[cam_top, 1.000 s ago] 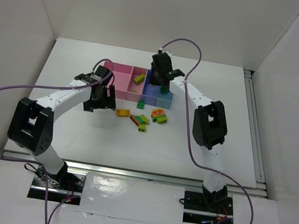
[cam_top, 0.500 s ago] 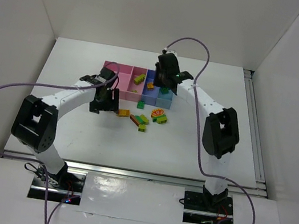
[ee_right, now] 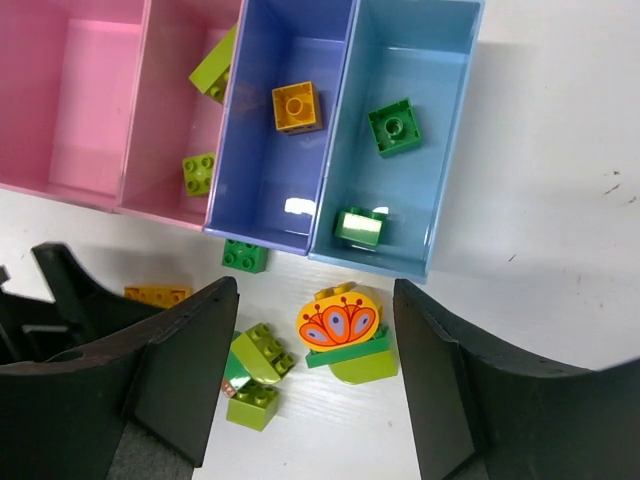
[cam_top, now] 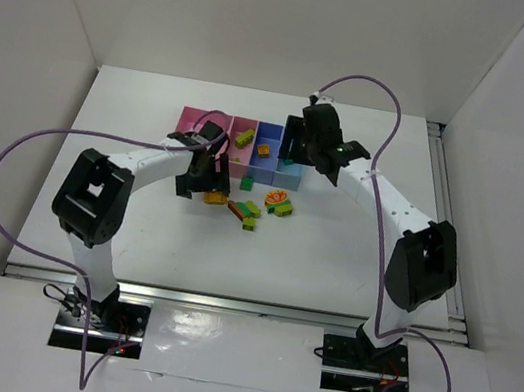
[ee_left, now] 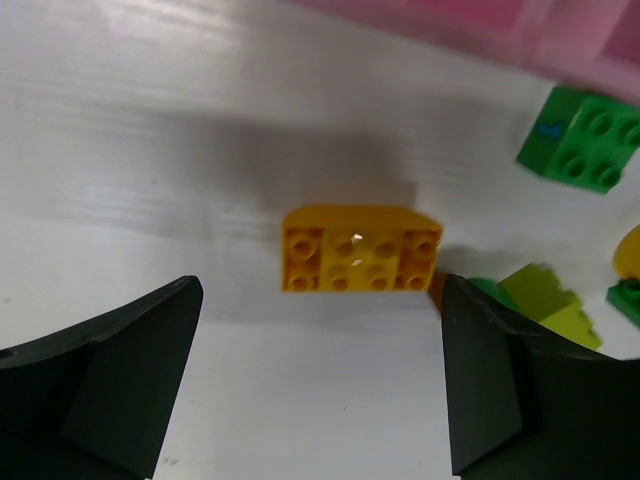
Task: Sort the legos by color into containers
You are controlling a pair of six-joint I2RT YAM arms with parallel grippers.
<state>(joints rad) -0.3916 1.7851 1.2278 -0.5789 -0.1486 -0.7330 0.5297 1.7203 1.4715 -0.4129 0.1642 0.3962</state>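
Four joined containers sit side by side: wide pink (ee_right: 80,100), narrow pink (ee_right: 165,110), blue-purple (ee_right: 280,190) and light blue (ee_right: 425,60). The narrow pink one holds two yellow-green legos (ee_right: 198,173), the blue-purple one an orange-yellow lego (ee_right: 297,106), the light blue one two green legos (ee_right: 394,127). My right gripper (ee_right: 316,290) hangs open and empty above the bins' front edge (cam_top: 295,151). My left gripper (ee_left: 320,330) is open low over the table, an orange-yellow brick (ee_left: 360,262) lying just beyond its fingertips (cam_top: 214,198).
Loose on the table in front of the bins lie a green brick (ee_right: 244,256), a flower-printed piece (ee_right: 338,322) on green and yellow-green bricks, and a yellow-green cluster (ee_right: 255,375). White walls enclose the table (cam_top: 352,263).
My right gripper has moved right along the bins and gone from shut to open. My left gripper has moved right to the orange-yellow brick, staying open.
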